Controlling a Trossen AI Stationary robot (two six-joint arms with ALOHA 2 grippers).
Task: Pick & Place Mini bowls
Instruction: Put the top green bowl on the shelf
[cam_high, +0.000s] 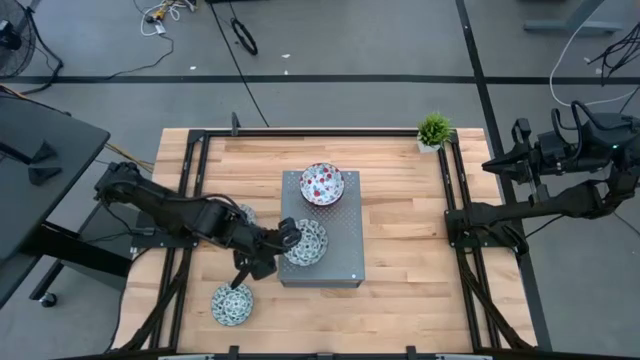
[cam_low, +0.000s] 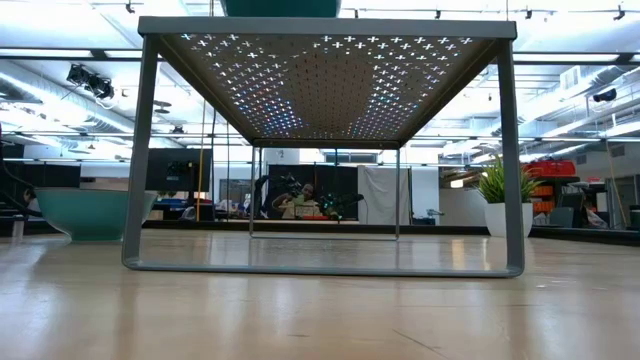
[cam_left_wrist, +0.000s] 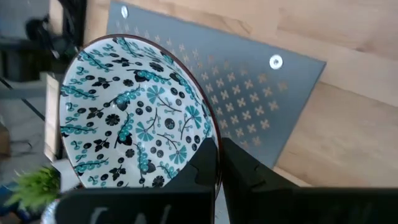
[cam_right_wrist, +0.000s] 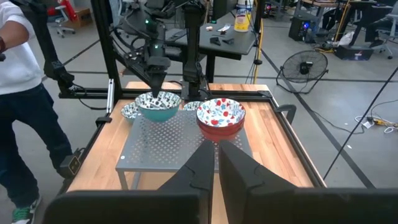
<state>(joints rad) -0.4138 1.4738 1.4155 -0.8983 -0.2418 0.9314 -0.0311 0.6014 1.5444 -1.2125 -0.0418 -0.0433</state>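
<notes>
A grey perforated stand (cam_high: 335, 250) sits mid-table. A red-speckled mini bowl (cam_high: 322, 184) rests on its far part. My left gripper (cam_high: 288, 238) is shut on a blue-green mini bowl (cam_left_wrist: 134, 118) over the stand's near left part. In the right wrist view this bowl (cam_right_wrist: 158, 106) sits upright under the gripper. Another blue-green bowl (cam_high: 231, 304) stands on the table near the front left. One more bowl (cam_high: 246, 212) shows partly under my left arm. My right gripper (cam_right_wrist: 217, 165) is raised beyond the table's right edge, shut and holding nothing. My left gripper pinches the bowl's rim (cam_left_wrist: 210, 134), one finger inside the bowl and one outside. The fingers slant down from the table's left. The bowl is upright at the stand's top (cam_low: 280, 8); I cannot tell whether its foot touches the stand.
A small green potted plant (cam_high: 434, 130) stands at the table's far right corner. A black frame (cam_high: 455, 215) runs along the table's left and right sides. A person (cam_right_wrist: 18, 93) stands beyond the near side. Bare wood lies right of the stand.
</notes>
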